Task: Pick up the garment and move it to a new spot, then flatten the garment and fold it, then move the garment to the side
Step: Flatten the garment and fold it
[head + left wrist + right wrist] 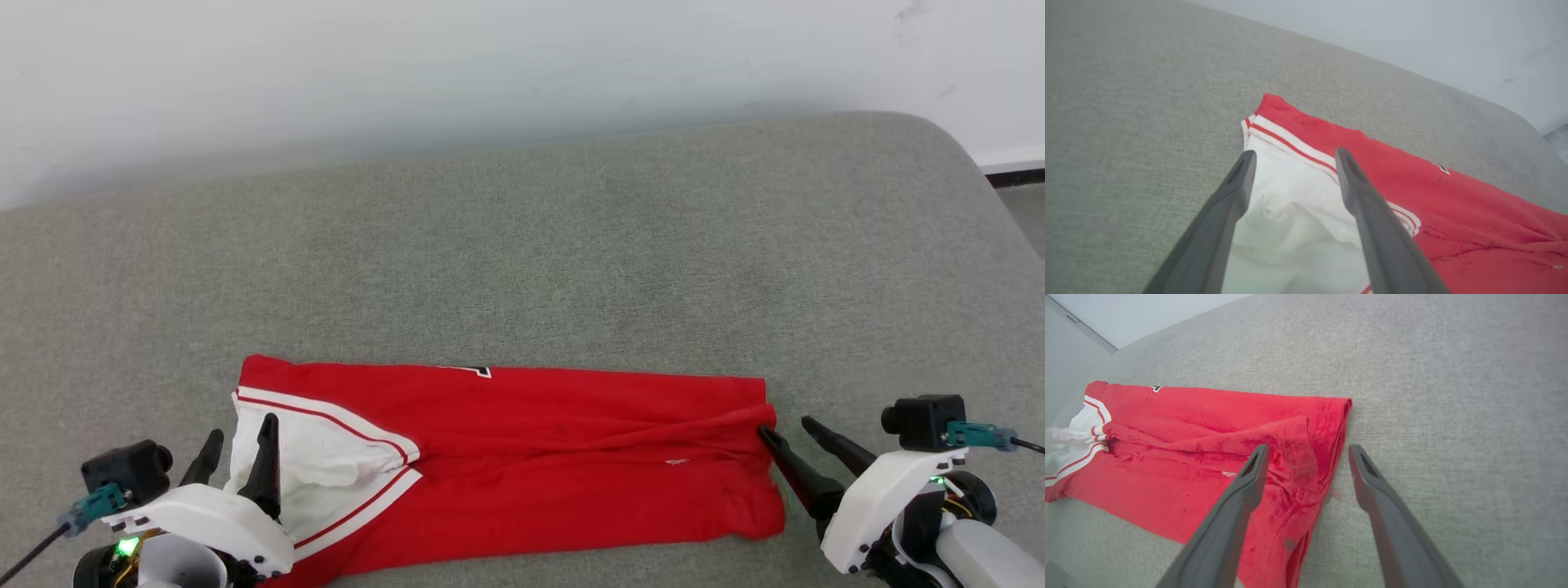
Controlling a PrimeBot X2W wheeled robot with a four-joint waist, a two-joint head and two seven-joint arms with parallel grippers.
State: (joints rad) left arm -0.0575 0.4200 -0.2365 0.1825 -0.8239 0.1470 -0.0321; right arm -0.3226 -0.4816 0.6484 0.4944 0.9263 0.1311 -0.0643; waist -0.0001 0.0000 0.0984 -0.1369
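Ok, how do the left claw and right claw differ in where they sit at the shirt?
The left claw is at the garment's white-sleeve end; the right claw is at its plain red end. In the head view the left claw points nearly straight ahead, while the right claw slants inward toward the cloth. Both are open and hold nothing.

The soft, bright red T-shirt garment had white short sleeves edged by thin red stripes. The woven fabric cushion was mottled grey-green, and the plain wall pale grey-white. The left gripper and right gripper had dark grey fingers on white housings.
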